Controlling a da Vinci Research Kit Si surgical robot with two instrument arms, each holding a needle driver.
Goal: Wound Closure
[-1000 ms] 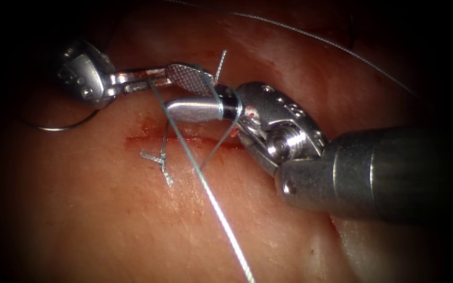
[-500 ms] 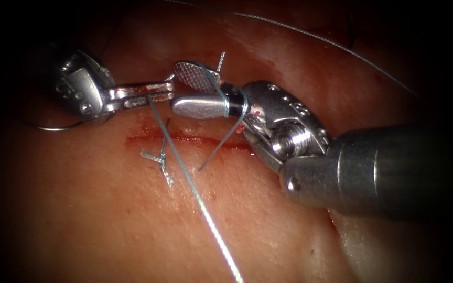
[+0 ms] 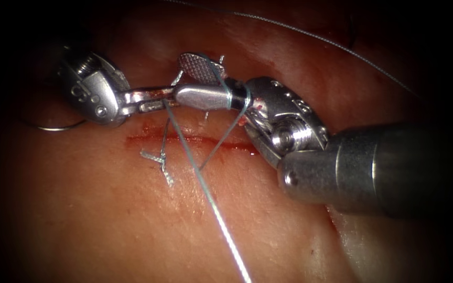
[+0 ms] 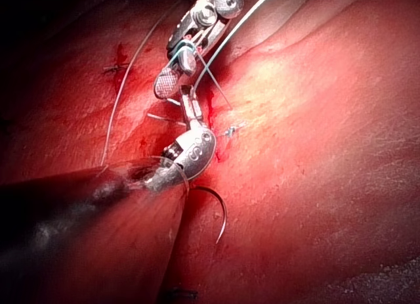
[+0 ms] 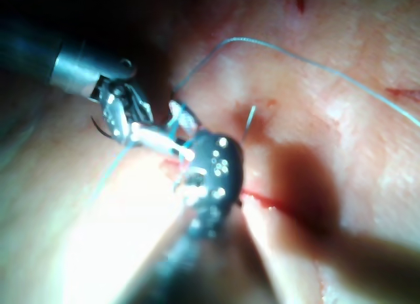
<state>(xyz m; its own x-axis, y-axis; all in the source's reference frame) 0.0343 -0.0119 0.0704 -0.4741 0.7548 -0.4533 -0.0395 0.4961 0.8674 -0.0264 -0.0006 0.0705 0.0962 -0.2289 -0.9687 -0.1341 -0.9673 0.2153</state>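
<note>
Wound closure, knot stage. The right tool (image 3: 197,86) stands open, its jaws parted wide above the cut (image 3: 190,140), with thread (image 3: 205,188) wound in loops round the lower jaw near its hinge. The left tool (image 3: 155,99) reaches in tip to tip with the right one; its jaws are narrow and appear closed on the thread, a strand running from them down across the cut and off over the tissue (image 3: 106,220). A short free end (image 3: 220,62) stands up just beyond the right tool's upper jaw. The needle (image 4: 220,215) lies loose on the tissue behind the left tool's wrist, held by neither tool and not in the tissue. A finished stitch with cut ends (image 3: 158,160) sits just below the left jaws. Handling, as a judgement: the thread is light, limp and slick, prone to slip off smooth metal, so it is best taken squarely between the ribbed jaw faces, well back from the tips; the tissue is soft and tears under a hard pull.
</note>
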